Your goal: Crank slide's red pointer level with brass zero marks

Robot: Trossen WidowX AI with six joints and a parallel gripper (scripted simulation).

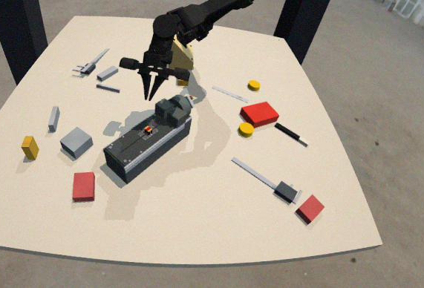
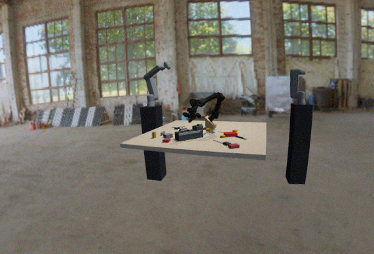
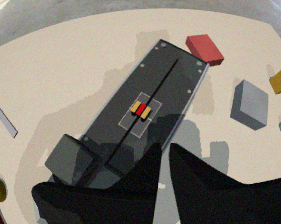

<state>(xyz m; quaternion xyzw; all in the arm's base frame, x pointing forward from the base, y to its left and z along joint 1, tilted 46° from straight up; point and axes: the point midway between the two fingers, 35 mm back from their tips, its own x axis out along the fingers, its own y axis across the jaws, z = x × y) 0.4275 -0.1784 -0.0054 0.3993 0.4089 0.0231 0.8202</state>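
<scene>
The dark machine (image 1: 156, 153) (image 2: 189, 135) (image 3: 136, 82) lies diagonally on the table. Its red pointer (image 1: 148, 129) (image 3: 141, 110) sits on the slot between the two brass marks (image 3: 136, 106) and looks about level with them; a tiny offset cannot be ruled out. The round grey housing (image 1: 180, 105) is at the machine's back right end, with a pale piece (image 1: 191, 102) beyond it. The crank handle is not clearly visible. My gripper (image 1: 148, 99) (image 3: 164, 148) is nearly fully closed, with a narrow empty gap between its tips. It hangs above and behind the machine, touching nothing visible.
A grey block (image 1: 76, 142) (image 3: 250, 105) and a red block (image 1: 84, 186) (image 3: 205, 49) lie near the machine's far end from the housing. A larger red block (image 1: 260, 113), yellow discs (image 1: 254, 85) and a caliper (image 1: 286, 191) lie to the right.
</scene>
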